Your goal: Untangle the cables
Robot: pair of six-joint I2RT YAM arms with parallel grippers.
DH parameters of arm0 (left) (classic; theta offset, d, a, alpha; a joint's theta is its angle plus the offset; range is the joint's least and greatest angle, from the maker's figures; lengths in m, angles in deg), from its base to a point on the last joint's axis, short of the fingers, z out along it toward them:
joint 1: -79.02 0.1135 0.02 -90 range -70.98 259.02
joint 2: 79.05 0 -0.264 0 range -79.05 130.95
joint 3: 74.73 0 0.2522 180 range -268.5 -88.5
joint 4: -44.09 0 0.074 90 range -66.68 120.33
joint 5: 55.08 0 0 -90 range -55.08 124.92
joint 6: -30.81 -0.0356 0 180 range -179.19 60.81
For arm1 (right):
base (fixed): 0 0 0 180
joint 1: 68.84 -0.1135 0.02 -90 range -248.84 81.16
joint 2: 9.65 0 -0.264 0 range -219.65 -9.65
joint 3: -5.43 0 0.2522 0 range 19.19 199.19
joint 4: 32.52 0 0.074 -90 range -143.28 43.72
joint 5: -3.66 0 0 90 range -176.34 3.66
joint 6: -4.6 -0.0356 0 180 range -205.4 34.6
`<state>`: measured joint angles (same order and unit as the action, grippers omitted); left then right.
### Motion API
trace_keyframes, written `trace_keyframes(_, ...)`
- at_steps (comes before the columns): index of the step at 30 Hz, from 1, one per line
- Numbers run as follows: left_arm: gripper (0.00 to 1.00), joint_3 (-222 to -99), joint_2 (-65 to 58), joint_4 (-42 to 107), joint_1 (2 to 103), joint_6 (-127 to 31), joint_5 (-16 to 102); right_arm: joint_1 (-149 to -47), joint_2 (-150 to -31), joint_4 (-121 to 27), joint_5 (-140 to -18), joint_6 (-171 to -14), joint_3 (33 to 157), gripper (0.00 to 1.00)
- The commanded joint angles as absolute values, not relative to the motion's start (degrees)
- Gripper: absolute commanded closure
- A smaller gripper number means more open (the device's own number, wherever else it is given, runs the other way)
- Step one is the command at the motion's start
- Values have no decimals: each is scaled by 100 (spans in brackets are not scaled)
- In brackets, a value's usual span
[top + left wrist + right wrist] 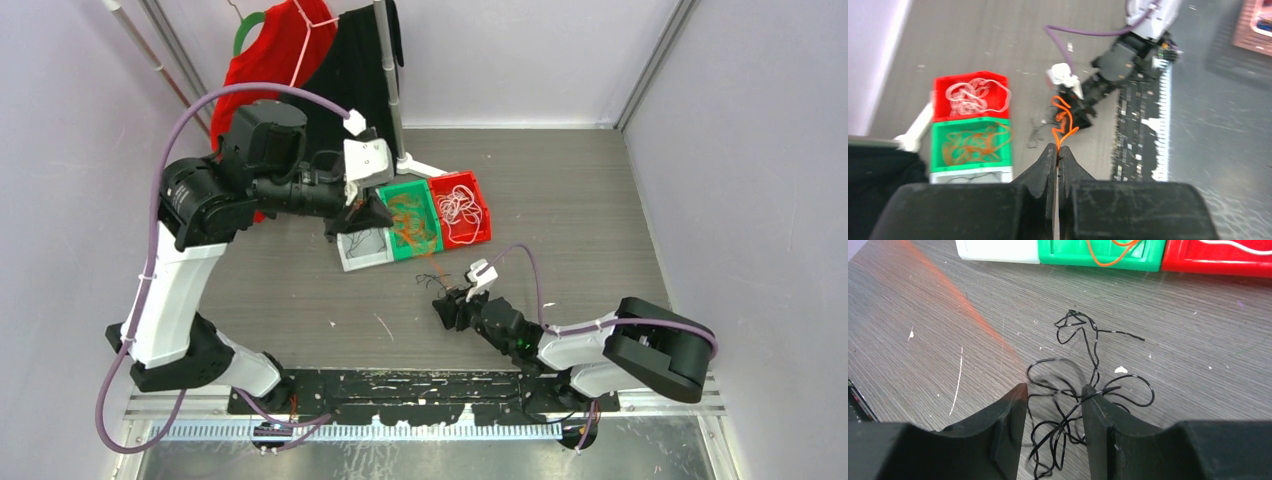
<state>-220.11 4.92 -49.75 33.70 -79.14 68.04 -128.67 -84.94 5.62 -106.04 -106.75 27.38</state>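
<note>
1. Cables from above: you see orange strands heaped inside the green bin and white cables in the red bin, which touches its right side. A black cable lies loose on the table just in front of the green bin. Your left gripper hangs at the green bin's left edge, over the white bin. Your right gripper sits in front of the green bin, at the black cable.
2. At the left wrist, the left gripper has its jaws pressed together, pinching one orange cable that curls out past the tips. The green bin lies to the left of them, between the red bin and the white bin.
3. At the right wrist, the right gripper has its jaws standing apart. Strands of the black cable lie in the gap, one touching the right finger. You cannot tell whether any strand is lifted. The green bin lies beyond the snarl.
</note>
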Motion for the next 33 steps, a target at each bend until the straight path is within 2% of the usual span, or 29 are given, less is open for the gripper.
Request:
trace_keyframes(1,100,-22097,166,-3537,3390,-7979,5507,-12861,-8211,503,-10818,-10990,2595,50)
trace_keyframes(6,100,-21852,-206,-1940,3386,-8242,4309,-12861,-8082,364,-10809,-11101,2511,46)
trace_keyframes(9,100,-21580,-403,-1277,3384,-8435,4014,-12861,-8017,293,-10790,-11140,2500,45)
trace_keyframes(15,100,-21318,-435,-1471,3387,-8485,4014,-12865,-7792,155,-10756,-11157,2561,45)
trace_keyframes(24,100,-19355,-771,-740,3390,-8396,3787,-12861,-6503,-946,-10805,-11081,2771,46)
trace_keyframes(33,100,-18327,-18,-89,3592,-8493,3347,-12861,-5394,-1936,-10947,-11102,2824,45)
